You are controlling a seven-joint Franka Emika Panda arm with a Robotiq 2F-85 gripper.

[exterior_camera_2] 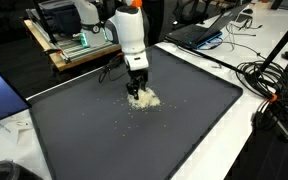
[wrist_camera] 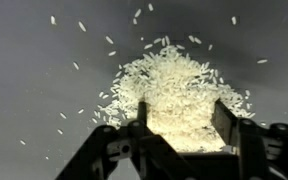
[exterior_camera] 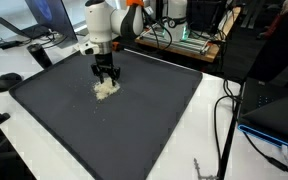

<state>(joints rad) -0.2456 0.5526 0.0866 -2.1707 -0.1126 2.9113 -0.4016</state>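
A small pile of white rice grains (wrist_camera: 169, 85) lies on a dark grey mat (exterior_camera: 154, 110). It shows in both exterior views (exterior_camera: 106, 89) (exterior_camera_2: 144, 98). My gripper (wrist_camera: 181, 118) points straight down at the pile, its two black fingers spread apart with the near edge of the pile between them. Nothing solid is held between the fingers. In both exterior views the gripper (exterior_camera: 105, 78) (exterior_camera_2: 135, 90) touches or hovers just above the pile. Loose grains are scattered around the pile in the wrist view.
The mat (exterior_camera_2: 134, 130) covers a white table. Cables (exterior_camera_2: 269, 85) and a laptop (exterior_camera_2: 199, 32) lie beside it. A black mouse (exterior_camera: 7, 80) and a laptop (exterior_camera: 34, 25) sit past one edge. A wooden shelf with electronics (exterior_camera_2: 69, 45) stands behind the arm.
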